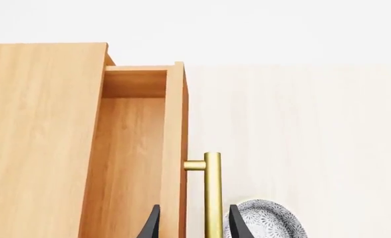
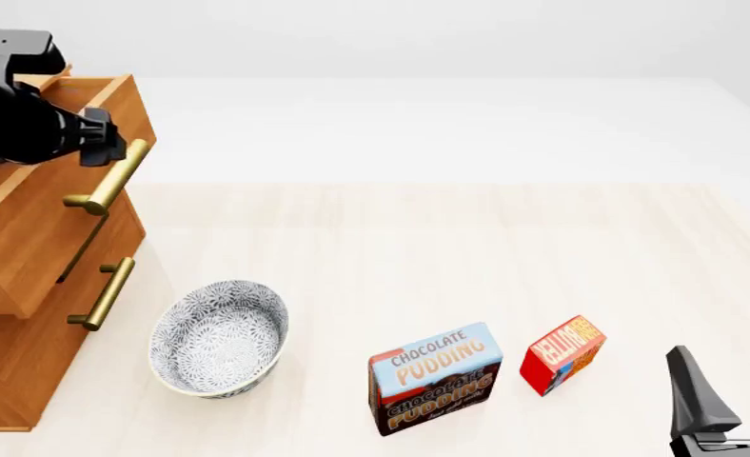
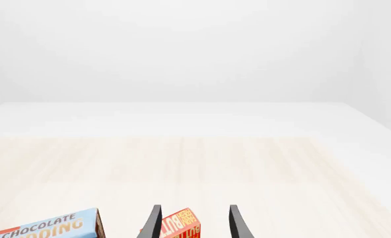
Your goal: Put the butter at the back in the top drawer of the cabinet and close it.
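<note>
Butter at 10 o'clock of right gripper, apart; jaws spread, empty. Left gripper straddling top drawer handle, not pinched.

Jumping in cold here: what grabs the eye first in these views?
The top drawer of the cabinet at far left stands pulled out, with the left gripper straddling its brass handle. Near the front edge stand the pudding box and the small red butter, with the open right gripper just right of them. A patterned bowl sits beside the cabinet.
</note>
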Robot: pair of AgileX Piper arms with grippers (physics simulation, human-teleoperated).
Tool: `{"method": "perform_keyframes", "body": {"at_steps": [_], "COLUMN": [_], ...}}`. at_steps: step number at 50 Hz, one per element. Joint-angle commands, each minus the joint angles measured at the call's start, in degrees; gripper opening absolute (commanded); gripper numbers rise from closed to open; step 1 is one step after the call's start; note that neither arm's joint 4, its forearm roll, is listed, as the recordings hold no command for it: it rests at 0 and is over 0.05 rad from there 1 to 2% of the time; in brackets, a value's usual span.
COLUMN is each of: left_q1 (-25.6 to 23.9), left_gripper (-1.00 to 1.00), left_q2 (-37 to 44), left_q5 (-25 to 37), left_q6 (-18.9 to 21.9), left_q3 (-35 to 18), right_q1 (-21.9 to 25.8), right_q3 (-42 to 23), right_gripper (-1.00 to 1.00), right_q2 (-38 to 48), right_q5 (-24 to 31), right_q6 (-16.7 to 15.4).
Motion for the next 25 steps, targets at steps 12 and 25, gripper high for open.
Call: {"method": "perform_keyframes", "body": {"at_steps": [12, 25], "left_q1": [-0.78, -1.58], "left_gripper": [1.0, 1.0], "left_q2": [0.86, 0.71], "left_q5": [-0.9, -0.41], "left_q6": [-0.61, -1.51], "left_q3": [1.12, 0.45], "right_q1": [0.0, 0.0], "right_q3": [0.0, 0.0], "right_gripper": [1.0, 1.0], "right_q2": [0.0, 0.0], "right_q5": [0.0, 0.0], "right_q6": [0.0, 0.0]}}
